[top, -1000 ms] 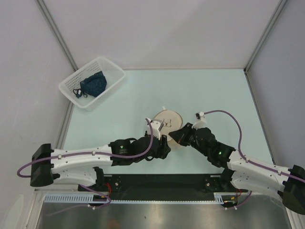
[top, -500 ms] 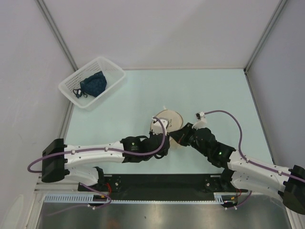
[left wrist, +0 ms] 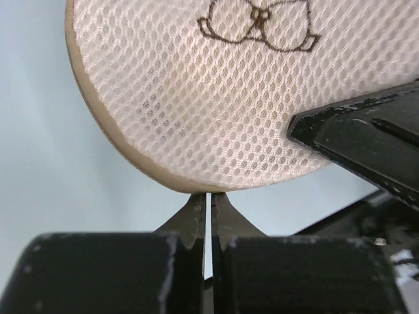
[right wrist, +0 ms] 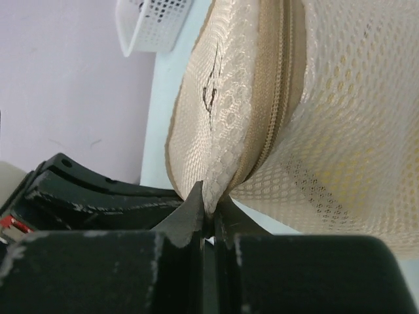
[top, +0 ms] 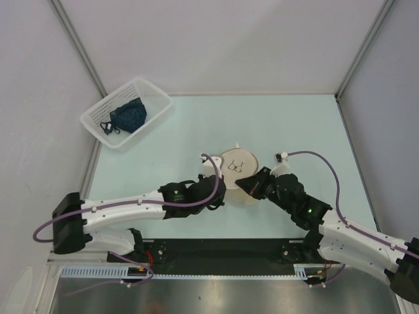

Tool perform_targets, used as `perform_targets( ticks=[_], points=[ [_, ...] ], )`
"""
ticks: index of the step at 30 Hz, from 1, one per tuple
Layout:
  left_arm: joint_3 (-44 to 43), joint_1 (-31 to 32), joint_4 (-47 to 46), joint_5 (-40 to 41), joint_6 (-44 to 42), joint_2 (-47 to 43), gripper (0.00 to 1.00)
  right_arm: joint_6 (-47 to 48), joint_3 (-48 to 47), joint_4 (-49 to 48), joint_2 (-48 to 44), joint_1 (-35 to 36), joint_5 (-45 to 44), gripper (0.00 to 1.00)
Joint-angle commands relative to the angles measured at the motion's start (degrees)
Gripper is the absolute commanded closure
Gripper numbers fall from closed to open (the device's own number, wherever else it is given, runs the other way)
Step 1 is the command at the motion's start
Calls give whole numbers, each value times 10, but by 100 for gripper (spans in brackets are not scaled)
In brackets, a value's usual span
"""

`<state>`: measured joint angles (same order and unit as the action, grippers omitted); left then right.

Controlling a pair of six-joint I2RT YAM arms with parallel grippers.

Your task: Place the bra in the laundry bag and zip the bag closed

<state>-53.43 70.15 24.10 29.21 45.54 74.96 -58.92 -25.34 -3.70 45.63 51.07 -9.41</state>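
The laundry bag [top: 237, 170], a cream mesh drum whose lid carries a dark bra drawing [left wrist: 258, 23], sits mid-table between both arms. My left gripper [top: 222, 190] is shut, its tips [left wrist: 209, 195] touching the lid's near rim; nothing shows between them. My right gripper [top: 245, 185] is shut on the lid's edge [right wrist: 211, 203], the mesh pinched between its fingers. The zip [right wrist: 278, 98] runs along the seam just above that pinch. The bra [right wrist: 376, 140] shows only as a yellow tint through the mesh side wall. In the left wrist view, the right gripper's finger [left wrist: 366, 134] lies over the lid.
A white slatted basket [top: 152, 98] stands at the back left with a dark blue garment [top: 127, 115] in it. White walls close off the back and both sides. The arm bases line the near edge.
My left gripper has closed and moved forward to the bag's near rim. The bag and my right gripper have shifted slightly right.
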Motion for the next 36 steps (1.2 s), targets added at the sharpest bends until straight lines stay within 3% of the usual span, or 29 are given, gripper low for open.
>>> perform_targets(
  ticks=[1,11,13,14,15,17,18,21,26,28,30,32,36],
  points=[
    [51,-57,68,54,-42,-96,100,34,-27,58,-45,-77,89,100],
    [102,-76,16,-35,-160,-204,100,153,-92,60,62,-193,313,99],
    [103,-76,-11,-88,-197,-226,100,149,-105,64,63,-194,312,99],
    [113,-76,-29,-158,-202,-233,100,144,-107,63,62,-194,313,98],
    [122,-76,-73,-184,-202,-241,86,123,-107,70,59,-196,309,98],
    [155,-76,-119,-240,-187,-261,69,99,-101,71,52,-197,302,98],
    [167,-76,-166,-252,-181,-264,56,73,-96,64,43,-197,302,97],
    [193,-76,-221,-274,-157,-258,40,39,-74,42,31,-198,305,97],
    [188,-115,-214,-264,-71,-242,17,42,-48,15,32,-210,349,89],
    [188,-161,-180,-274,-3,-240,15,49,-34,-19,36,-224,386,82],
    [195,-188,-176,-286,30,-238,4,55,-13,-64,43,-241,418,80],
    [206,-200,-175,-303,80,-230,2,57,-2,-87,57,-247,453,79],
    [239,-241,-263,-382,133,-181,1,48,21,-154,71,-249,477,76]
  ],
)
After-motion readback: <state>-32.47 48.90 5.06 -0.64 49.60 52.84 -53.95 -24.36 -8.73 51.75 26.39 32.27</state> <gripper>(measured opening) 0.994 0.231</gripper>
